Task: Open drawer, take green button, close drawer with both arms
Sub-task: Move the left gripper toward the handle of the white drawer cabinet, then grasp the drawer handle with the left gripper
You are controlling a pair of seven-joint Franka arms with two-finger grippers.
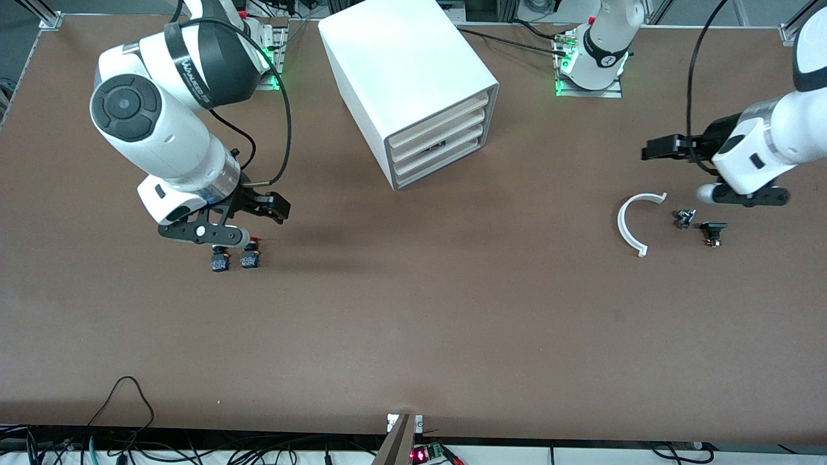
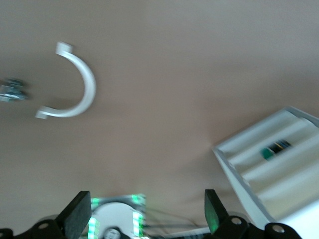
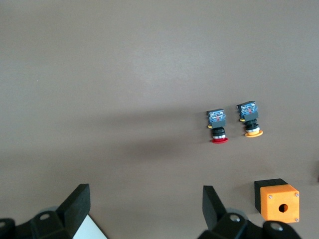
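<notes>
Front view: both grippers up in the air, cabinet (image 1: 413,90) at the table's middle near the bases, drawers all about shut.
Right gripper (image 1: 249,210) hangs over the red-capped button (image 1: 250,259) and yellow-capped button (image 1: 219,261) at the right arm's end; fingers (image 3: 75,204) spread, holding nothing; orange box (image 3: 277,199) beside those buttons in the right wrist view. Left gripper (image 1: 656,150) hangs over the left arm's end, above the white curved clip (image 1: 633,223) and two small black parts (image 1: 699,226); fingers (image 2: 77,216) spread, empty. Green-capped button (image 2: 275,149) lies inside the drawer (image 2: 271,154), glimpsed through the gap in the left wrist view; drawer (image 1: 441,143) is second from the bottom of the stack.
</notes>
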